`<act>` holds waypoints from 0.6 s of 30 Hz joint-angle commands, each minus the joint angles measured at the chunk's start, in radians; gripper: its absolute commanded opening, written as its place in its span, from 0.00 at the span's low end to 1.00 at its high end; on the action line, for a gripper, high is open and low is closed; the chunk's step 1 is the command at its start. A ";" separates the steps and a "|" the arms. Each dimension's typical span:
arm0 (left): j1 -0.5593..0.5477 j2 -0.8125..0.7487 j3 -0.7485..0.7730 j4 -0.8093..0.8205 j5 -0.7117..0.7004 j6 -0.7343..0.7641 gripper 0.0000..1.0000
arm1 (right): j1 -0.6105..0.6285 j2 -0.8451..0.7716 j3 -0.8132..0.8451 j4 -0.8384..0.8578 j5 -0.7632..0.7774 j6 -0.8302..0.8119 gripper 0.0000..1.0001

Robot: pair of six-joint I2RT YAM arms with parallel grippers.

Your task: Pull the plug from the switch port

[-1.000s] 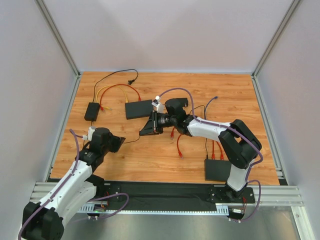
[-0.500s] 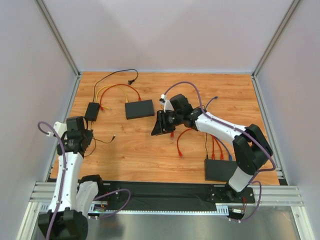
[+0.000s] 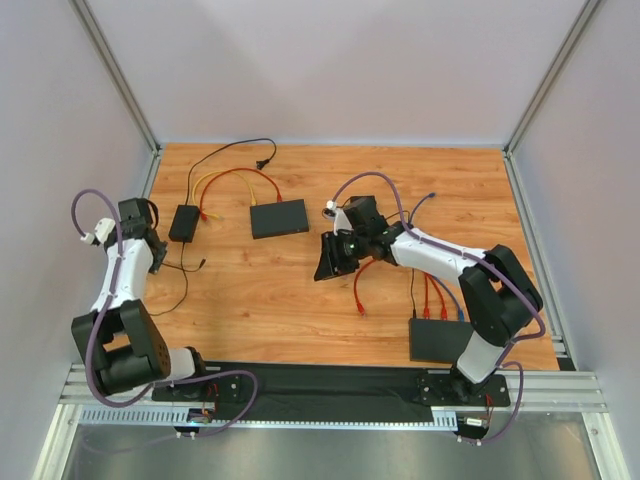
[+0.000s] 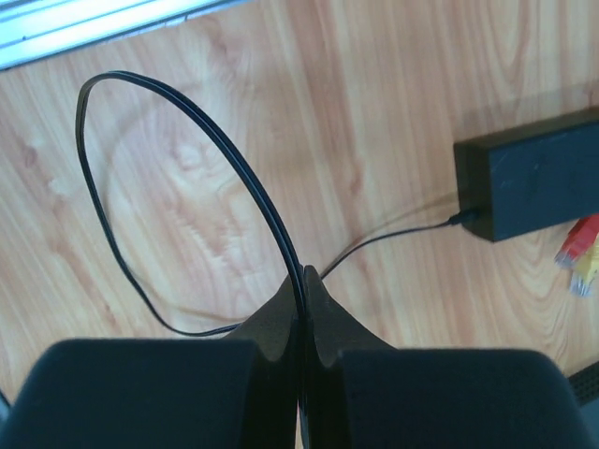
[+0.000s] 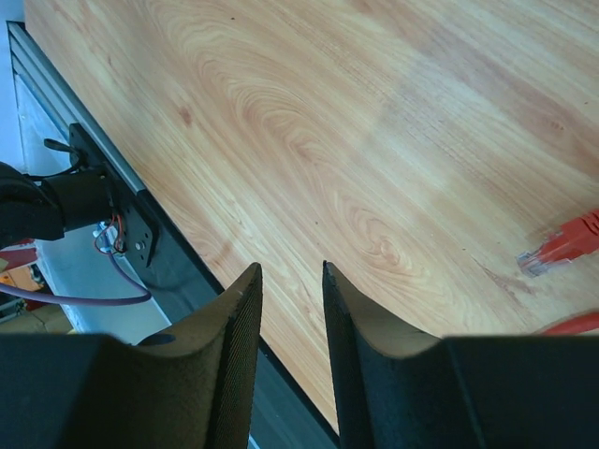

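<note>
Black cable (image 4: pixel 234 168) sits pinched in the left hand (image 4: pixel 301 277), its arm folded leftward; right hand (image 5: pixel 290 271) hangs parted, empty.

The left arm (image 3: pixel 118 272) and right arm (image 3: pixel 430 255) show white shells, black joints, looping purple cables (image 3: pixel 370 180) and black wedge-shaped jaws.

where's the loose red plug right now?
Top view: the red plug lies on the table right of centre, on the near side of the right tool and left of the near black switch.

Left gripper (image 4: pixel 301 278) pinched closed — right gripper (image 5: pixel 290 273) slightly parted.
</note>
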 commanded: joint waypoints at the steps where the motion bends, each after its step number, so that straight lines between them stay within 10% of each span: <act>1: 0.009 0.052 0.047 0.055 -0.064 0.033 0.02 | 0.000 -0.039 -0.013 -0.016 0.026 -0.051 0.33; 11: 0.015 0.199 0.131 0.037 -0.104 0.042 0.17 | 0.000 -0.151 -0.065 -0.098 0.089 -0.072 0.33; 18: 0.015 0.069 0.074 0.075 -0.095 0.071 0.66 | 0.000 -0.135 -0.016 -0.153 0.148 -0.071 0.33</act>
